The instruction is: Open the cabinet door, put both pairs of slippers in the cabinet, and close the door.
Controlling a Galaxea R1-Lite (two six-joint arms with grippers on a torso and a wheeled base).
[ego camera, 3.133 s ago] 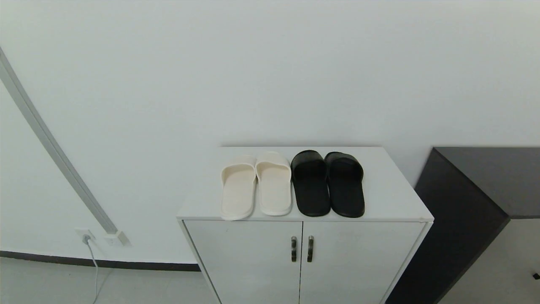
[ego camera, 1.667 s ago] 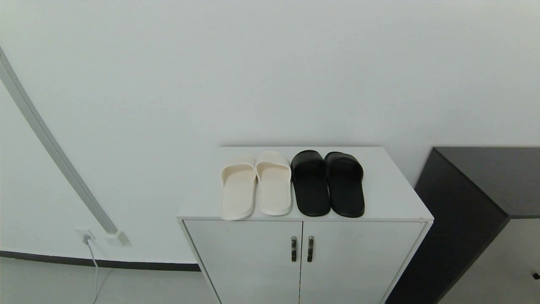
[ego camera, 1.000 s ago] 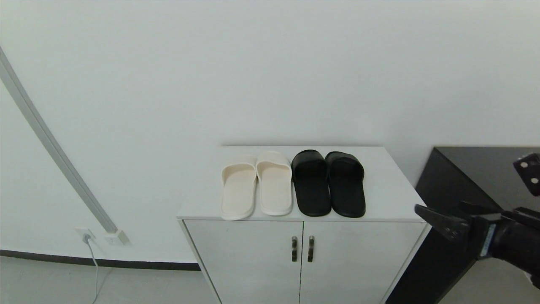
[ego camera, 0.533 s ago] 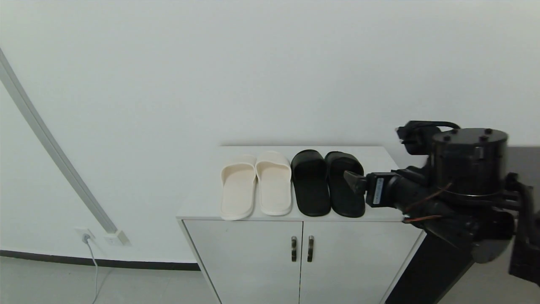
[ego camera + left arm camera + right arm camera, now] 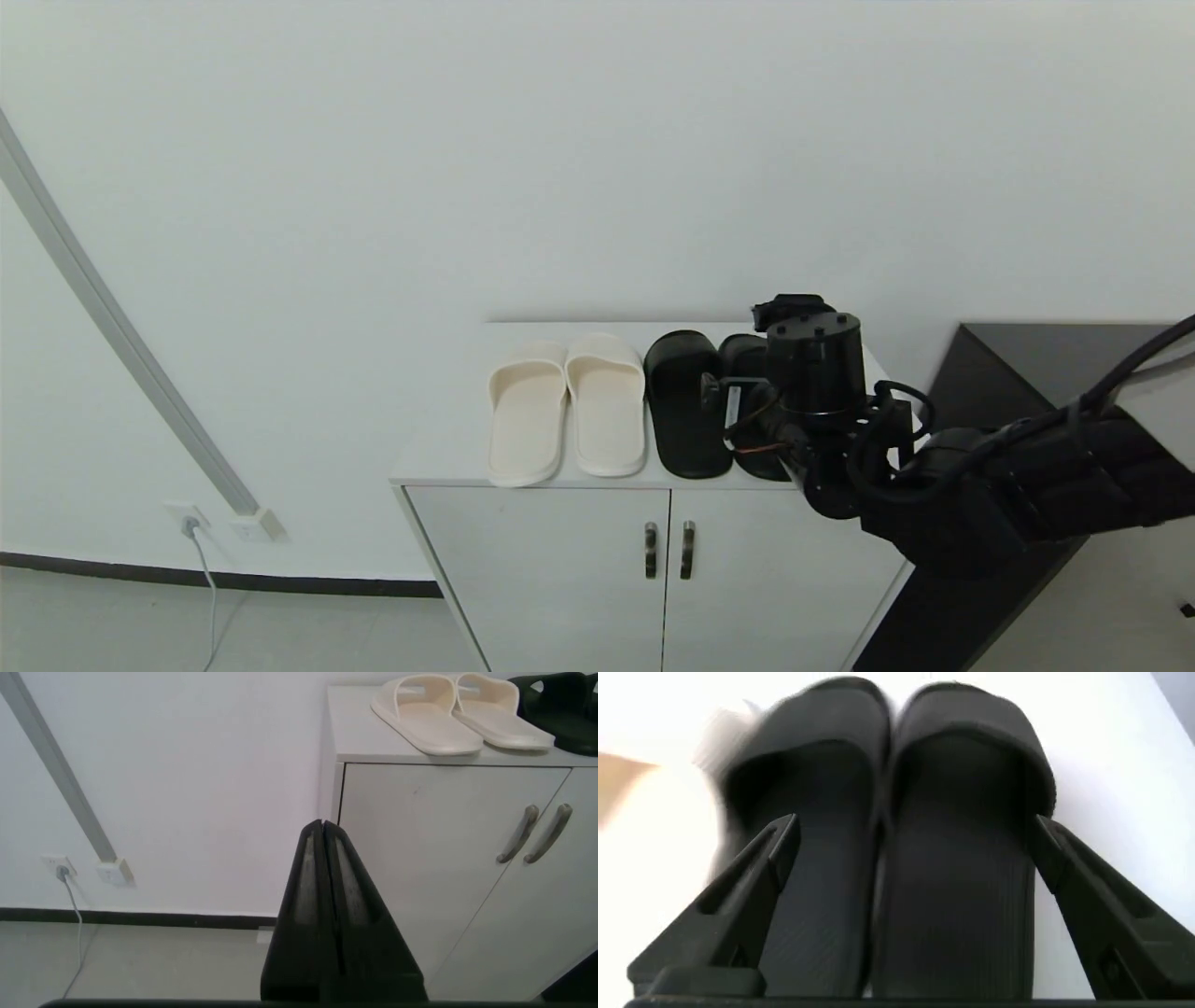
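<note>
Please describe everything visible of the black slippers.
The black slippers are a matte, rubber-like pair with wide straps and ribbed footbeds. They lie flat, side by side, on the cabinet top, straps toward the wall, next to the white slippers. The open right gripper hovers near their straps; contact cannot be told.

White wall (image 5: 597, 140) across the upper frame. Grey trunking strip (image 5: 112, 317) runs diagonally from the left edge down to two wall sockets (image 5: 252, 529) at lower left. The left socket has a plug with a grey cable (image 5: 210, 588) dropping toward the pale floor (image 5: 112, 625). Black skirting (image 5: 327, 587) along the wall base. Dark unit (image 5: 1027, 364) at the right edge.
</note>
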